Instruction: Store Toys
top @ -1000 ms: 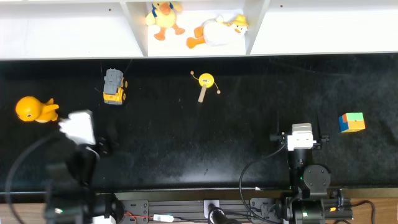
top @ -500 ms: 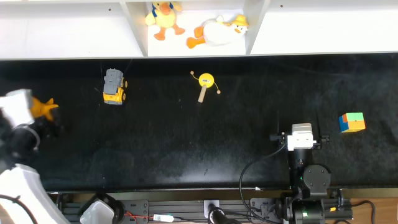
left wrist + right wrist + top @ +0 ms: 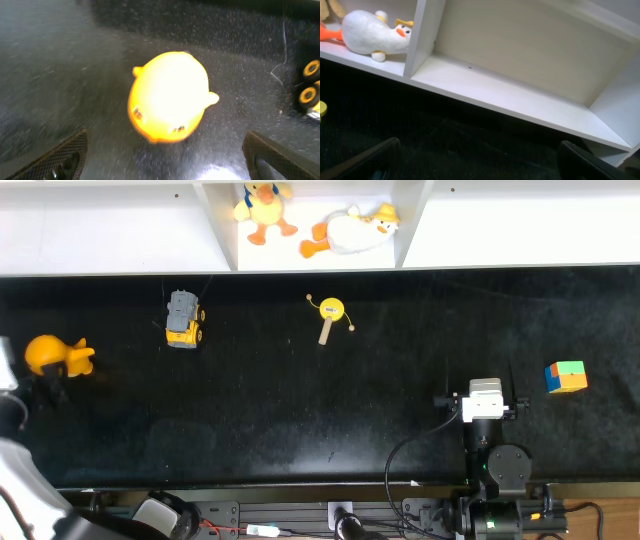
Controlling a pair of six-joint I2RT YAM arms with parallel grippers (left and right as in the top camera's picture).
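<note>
A: Right arm (image 3: 489, 465)?
B: Black joints, white block (image 3: 486, 402) at the wrist, black cable (image 3: 390, 465) looped beside the base.
A: Left arm (image 3: 25, 485)?
B: White shell. Fingers (image 3: 57, 159) dark, carbon-weave pattern.

White shelf behind a black counter.
The shelf (image 3: 110, 240) runs along the far edge of the counter (image 3: 330, 400), split by upright white dividers (image 3: 422, 35) into open compartments; in front of the shelf, the speckled black surface shines under bright light.

Glossy plastic duck (image 3: 169, 97) on speckled shiny tabletop (image 3: 75, 75).
</note>
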